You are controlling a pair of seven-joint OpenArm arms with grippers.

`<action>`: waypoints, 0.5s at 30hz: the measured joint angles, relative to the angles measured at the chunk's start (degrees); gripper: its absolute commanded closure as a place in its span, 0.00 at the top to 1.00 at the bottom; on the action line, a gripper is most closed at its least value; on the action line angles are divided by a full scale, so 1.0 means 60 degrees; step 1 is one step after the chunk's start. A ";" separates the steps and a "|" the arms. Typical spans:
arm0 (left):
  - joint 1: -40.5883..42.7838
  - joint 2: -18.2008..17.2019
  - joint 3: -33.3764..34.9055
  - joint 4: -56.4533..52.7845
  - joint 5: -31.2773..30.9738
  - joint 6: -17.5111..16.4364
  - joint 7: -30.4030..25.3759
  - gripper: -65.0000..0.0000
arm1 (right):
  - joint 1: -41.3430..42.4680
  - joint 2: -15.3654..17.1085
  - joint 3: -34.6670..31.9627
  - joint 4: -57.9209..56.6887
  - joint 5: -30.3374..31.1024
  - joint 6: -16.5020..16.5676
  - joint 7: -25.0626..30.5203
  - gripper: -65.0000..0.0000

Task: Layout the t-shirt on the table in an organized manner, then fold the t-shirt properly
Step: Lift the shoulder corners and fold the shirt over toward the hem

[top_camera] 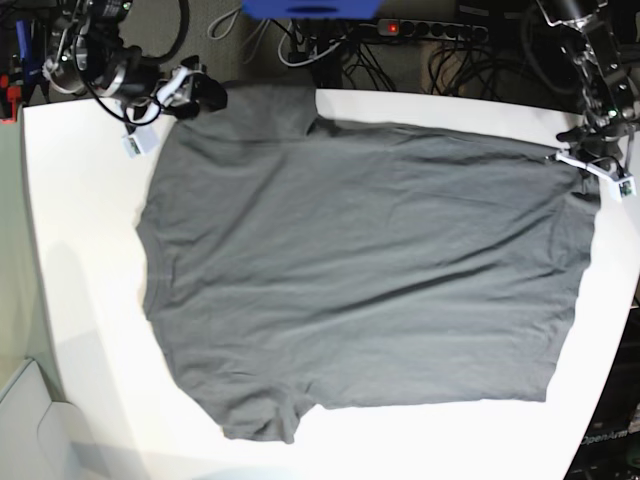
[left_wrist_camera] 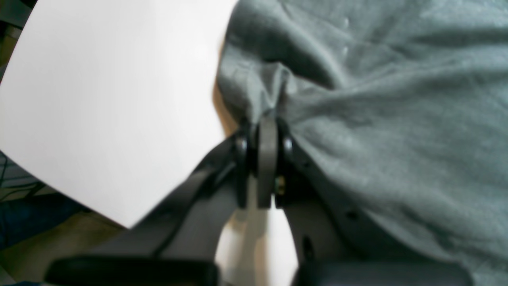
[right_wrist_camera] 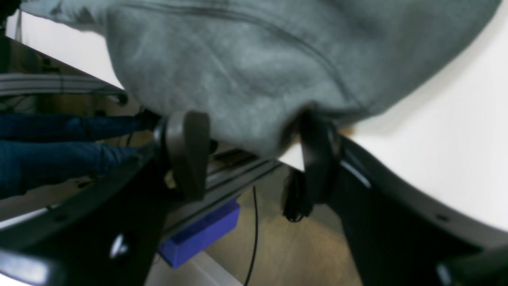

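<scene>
The dark grey t-shirt (top_camera: 360,270) lies spread flat on the white table (top_camera: 80,300), collar side toward the left of the base view and hem toward the right. My left gripper (top_camera: 580,165) is at the far right hem corner. In the left wrist view the left gripper (left_wrist_camera: 266,119) is shut, pinching a bunched fold of the t-shirt (left_wrist_camera: 397,119). My right gripper (top_camera: 205,95) is at the far left sleeve. Seen from the right wrist, the right gripper (right_wrist_camera: 252,155) stands open, its fingers (right_wrist_camera: 186,151) either side of the t-shirt's (right_wrist_camera: 258,59) drooping edge at the table (right_wrist_camera: 456,159) rim.
Both grippers work at the table's far edge. Behind it lie a power strip (top_camera: 430,30), tangled cables and a blue box (top_camera: 310,8), and the blue box (right_wrist_camera: 202,234) also shows below the rim. A grey panel (top_camera: 30,420) sits off the near left corner.
</scene>
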 measured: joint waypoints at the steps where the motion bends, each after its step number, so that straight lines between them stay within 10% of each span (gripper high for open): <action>1: 0.0000 0.0000 0.0000 0.0000 -0.0004 0.0000 0.0000 0.00 | 0.0000 0.0000 0.0000 0.0000 0.0000 0.0000 -0.0007 0.58; 15: 0.0000 0.0004 0.0000 0.0000 -0.0004 0.0000 0.0004 0.00 | 0.0328 -0.0047 -0.0011 -0.0146 -0.0029 0.0000 -0.0113 0.56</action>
